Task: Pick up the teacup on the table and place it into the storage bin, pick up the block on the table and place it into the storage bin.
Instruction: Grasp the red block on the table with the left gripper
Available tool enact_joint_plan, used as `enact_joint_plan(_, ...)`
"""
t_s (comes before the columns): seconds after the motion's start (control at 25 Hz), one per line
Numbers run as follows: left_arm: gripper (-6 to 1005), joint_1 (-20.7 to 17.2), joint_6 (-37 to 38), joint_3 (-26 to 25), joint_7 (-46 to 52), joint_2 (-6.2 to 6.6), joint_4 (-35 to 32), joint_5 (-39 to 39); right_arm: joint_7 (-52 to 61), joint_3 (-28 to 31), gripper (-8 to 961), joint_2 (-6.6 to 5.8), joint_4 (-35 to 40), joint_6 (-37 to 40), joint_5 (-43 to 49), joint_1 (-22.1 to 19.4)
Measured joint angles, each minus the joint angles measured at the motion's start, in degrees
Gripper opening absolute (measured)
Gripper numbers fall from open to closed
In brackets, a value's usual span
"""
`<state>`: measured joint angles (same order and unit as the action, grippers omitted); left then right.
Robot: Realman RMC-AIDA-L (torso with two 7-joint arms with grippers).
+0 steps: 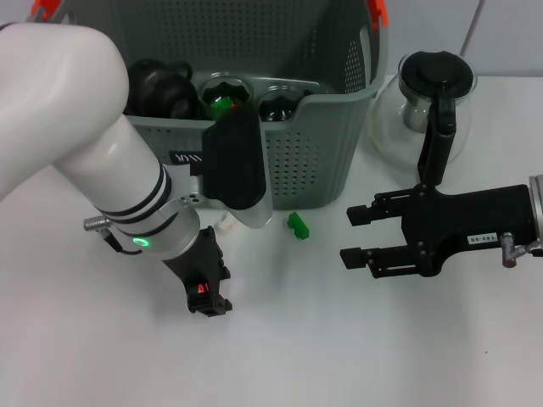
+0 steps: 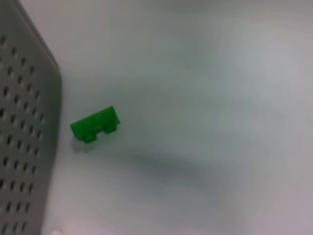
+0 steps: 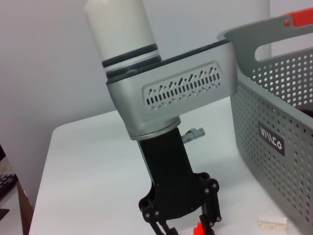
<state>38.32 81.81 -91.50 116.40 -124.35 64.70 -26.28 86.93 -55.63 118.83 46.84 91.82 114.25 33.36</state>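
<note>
Storage bin (image 1: pixel 322 144), grey-green and perforated, stands at the back of the white bench (image 1: pixel 339 356) in the head view, with dark items inside it. A small green block (image 1: pixel 298 225) lies on the bench just in front of the bin's front wall, apart from it. The left gripper (image 1: pixel 208 298) points down at the bench, near the front of the bin and left of the block; whether its fingers are released or clenched I cannot tell. The right gripper (image 1: pixel 356 236) hovers to the right of the block with its fingers spread and nothing between them. A glass pot (image 1: pixel 428 106) stands right of the bin.

Left wrist view: the block (image 2: pixel 95 124) lies beside the bin wall (image 2: pixel 24 147).

Right wrist view: the left gripper (image 3: pixel 183 223) hangs low over the bench (image 3: pixel 88 161), near the bin (image 3: pixel 274 127).
</note>
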Motion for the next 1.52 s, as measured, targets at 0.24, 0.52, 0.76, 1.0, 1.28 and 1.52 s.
enact_joint_plan(0.24, 380, -1.0, 1.4, -0.8, 0.5, 0.23, 3.3, 0.3, 0.0, 0.0, 676, -0.07, 0.0, 0.0, 0.0, -0.1)
enact_joint_plan(0.52, 366, -1.5, 1.5, -0.9, 1.6, 0.23, 3.5, 2.8, 0.0, 0.0, 677, -0.14, 0.1, 0.1, 0.0, -0.1)
enact_joint_plan(0.76, 353, -1.5, 1.4, -0.9, 1.7, 0.26, 3.4, 2.9, 0.0, 0.0, 676, -0.18, 0.1, 0.1, 0.0, -0.1)
enact_joint_plan(1.0, 341, -1.5, 1.2, -0.9, 1.7, 0.18, 2.7, 3.0, 0.0, 0.0, 676, -0.18, 0.0, 0.1, 0.0, -0.1)
enact_joint_plan(1.28, 327, -1.2, 0.9, -1.0, 1.7, 0.16, 1.8, 3.0, 0.0, 0.0, 676, -0.18, 0.0, 0.1, 0.1, -0.1)
enact_joint_plan(1.52, 314, -1.1, 1.5, -1.5, 1.9, 0.07, 1.9, 2.9, 0.0, 0.0, 677, -0.18, -0.1, 0.1, 0.1, -0.1)
